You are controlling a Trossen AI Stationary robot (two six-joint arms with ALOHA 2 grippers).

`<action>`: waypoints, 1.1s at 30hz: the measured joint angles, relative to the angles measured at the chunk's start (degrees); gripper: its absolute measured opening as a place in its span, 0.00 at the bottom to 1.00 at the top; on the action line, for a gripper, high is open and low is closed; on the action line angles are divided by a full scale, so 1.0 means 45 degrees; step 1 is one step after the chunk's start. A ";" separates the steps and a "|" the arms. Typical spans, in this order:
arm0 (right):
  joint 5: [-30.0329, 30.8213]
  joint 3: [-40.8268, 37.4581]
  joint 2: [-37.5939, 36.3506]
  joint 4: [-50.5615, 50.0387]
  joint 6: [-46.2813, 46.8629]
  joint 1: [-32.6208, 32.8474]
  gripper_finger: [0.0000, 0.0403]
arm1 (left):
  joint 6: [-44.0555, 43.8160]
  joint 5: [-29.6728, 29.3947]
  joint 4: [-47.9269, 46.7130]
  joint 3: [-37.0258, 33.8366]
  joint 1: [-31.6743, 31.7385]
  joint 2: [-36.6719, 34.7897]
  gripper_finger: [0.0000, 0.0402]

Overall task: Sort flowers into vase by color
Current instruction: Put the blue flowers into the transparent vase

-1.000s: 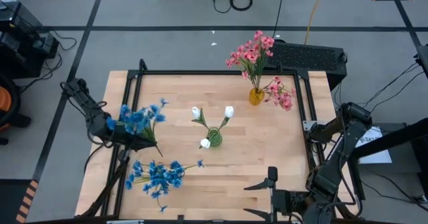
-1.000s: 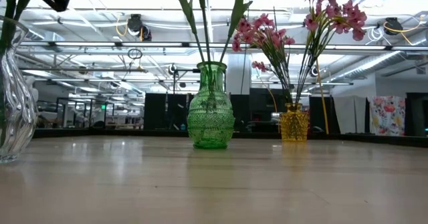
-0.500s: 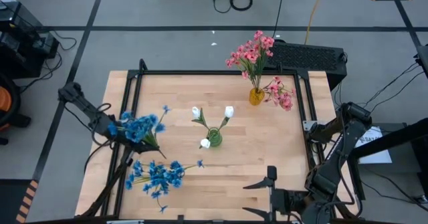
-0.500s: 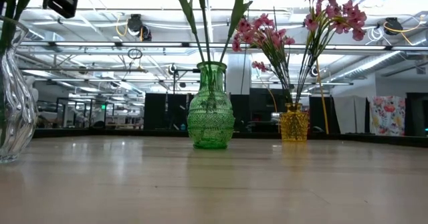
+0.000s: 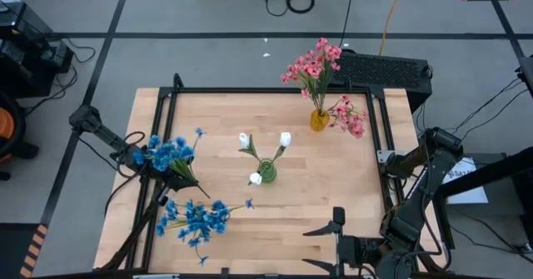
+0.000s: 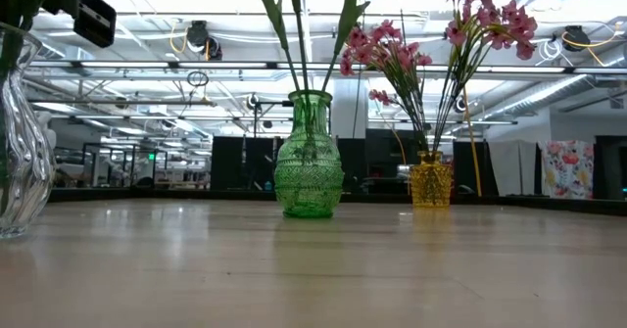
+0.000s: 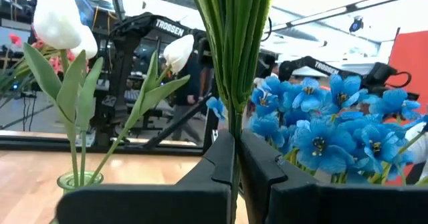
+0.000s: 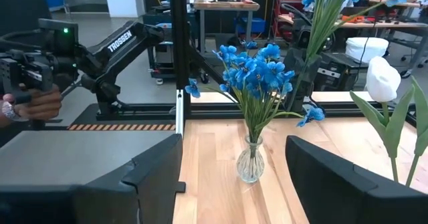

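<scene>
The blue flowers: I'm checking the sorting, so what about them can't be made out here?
- Low view: clear vase is cut by the frame edge and the blooms lie above the frame.
- Left wrist view: left gripper is shut on a green stem bunch; its top is cut off.
- High view: blue flowers hide the vase.

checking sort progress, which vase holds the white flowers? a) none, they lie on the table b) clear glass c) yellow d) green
d: the white flowers stand with their stems in the green vase at the table's middle, while the yellow vase holds pink ones.
</scene>
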 joint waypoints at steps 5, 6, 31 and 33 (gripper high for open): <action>-0.0003 0.0000 0.0000 0.0000 0.0000 -0.0009 0.64 | -0.0021 0.0288 0.0012 0.0000 0.0014 0.0087 0.03; -0.0003 0.0000 0.0000 -0.0003 0.0000 -0.0009 0.64 | -0.0120 0.0295 0.0020 0.0000 0.0012 0.0083 0.03; -0.0002 0.0000 -0.0010 -0.0029 -0.0292 -0.0194 0.64 | -0.1017 0.1541 0.0582 0.1632 0.0016 0.3278 0.03; -0.0005 0.0000 -0.0010 -0.0034 -0.0287 -0.0194 0.64 | -0.1250 0.1707 0.0887 0.1632 0.0002 0.3651 0.03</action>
